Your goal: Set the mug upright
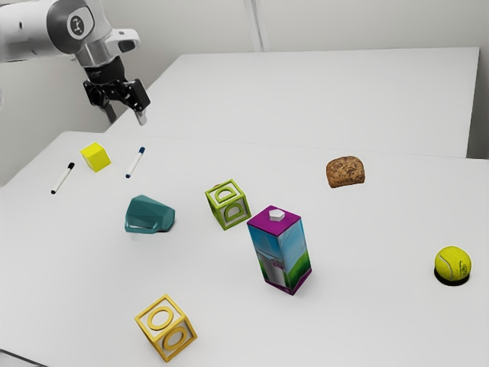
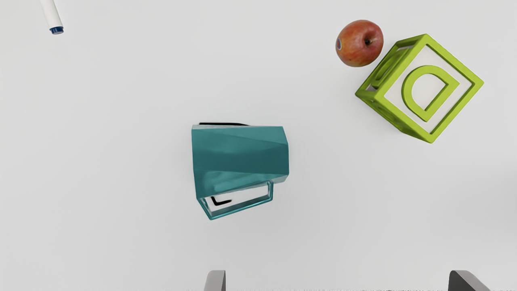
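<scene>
Lying on its side on the white table (image 1: 390,222), the faceted teal mug (image 1: 149,214) has its wider end toward the exterior view's left, its narrower end toward that view's right and its looped handle on the side nearer the camera. The black two-finger gripper (image 1: 126,117) hangs above the table, well apart from the mug, its fingers spread wide; in the wrist view the mug's handle is on the side toward them.

Beyond the mug, toward the exterior view's left, are a small solid yellow cube (image 1: 96,157), a white marker with a black cap (image 1: 63,178) and a white marker with a blue cap (image 1: 135,164). Near the mug's narrower end sits a lime-green framed letter block marked D (image 1: 228,204), with a round red apple (image 2: 358,43) close by it.

Nearer the camera than the mug rests a yellow framed block marked O (image 1: 166,327). Past the mug toward the exterior view's right stand a tall purple-topped carton (image 1: 283,248), a brown seeded piece of bread (image 1: 345,172) and, farthest from the mug, a yellow-green tennis ball (image 1: 452,264).
</scene>
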{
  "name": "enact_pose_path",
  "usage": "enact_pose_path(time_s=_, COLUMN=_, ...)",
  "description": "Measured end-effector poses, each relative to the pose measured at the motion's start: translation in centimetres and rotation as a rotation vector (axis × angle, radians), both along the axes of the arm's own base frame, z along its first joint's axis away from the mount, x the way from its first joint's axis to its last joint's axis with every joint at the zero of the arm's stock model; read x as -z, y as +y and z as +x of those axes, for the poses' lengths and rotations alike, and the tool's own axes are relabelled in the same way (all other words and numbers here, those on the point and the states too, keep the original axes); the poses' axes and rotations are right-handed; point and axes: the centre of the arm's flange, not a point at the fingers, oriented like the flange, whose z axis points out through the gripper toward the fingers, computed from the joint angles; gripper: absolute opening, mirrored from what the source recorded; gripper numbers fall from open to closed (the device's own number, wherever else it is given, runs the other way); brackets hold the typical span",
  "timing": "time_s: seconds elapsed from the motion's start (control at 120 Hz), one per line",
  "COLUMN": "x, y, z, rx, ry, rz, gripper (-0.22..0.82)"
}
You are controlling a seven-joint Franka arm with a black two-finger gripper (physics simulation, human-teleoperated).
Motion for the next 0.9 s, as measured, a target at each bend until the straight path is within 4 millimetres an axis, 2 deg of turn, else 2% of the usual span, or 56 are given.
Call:
enact_pose_path(time_s=0.167, x=0.1, y=0.0, z=-0.1, rx=0.012, ry=0.005, rz=-0.001, gripper=0.60)
enact_pose_path(time_s=0.3, x=1.5, y=0.2, z=-0.5, rx=0.015, ry=0.038, rz=-0.008, gripper=0.60)
enact_pose_path(time_s=0.4, x=1.6, y=0.8, z=-1.0, rx=0.008, ry=0.037, rz=-0.041, gripper=0.60)
enact_pose_path(time_s=0.458, x=2.1, y=2.7, z=-1.4, rx=-0.017, ry=0.037, rz=-0.089, gripper=0.60)
enact_pose_path(time_s=0.575, x=2.7, y=8.5, z=-2.8, rx=-0.088, ry=0.011, rz=-0.204, gripper=0.60)
enact_pose_path(time_s=0.633, x=3.2, y=10.3, z=-3.2, rx=-0.098, ry=-0.003, rz=-0.253, gripper=0.60)
enact_pose_path(time_s=0.7, x=5.3, y=11.8, z=-2.7, rx=-0.100, ry=0.002, rz=-0.319, gripper=0.60)
enact_pose_path(time_s=0.9, x=13.4, y=16.3, z=-1.6, rx=-0.113, ry=0.037, rz=-0.479, gripper=0.60)
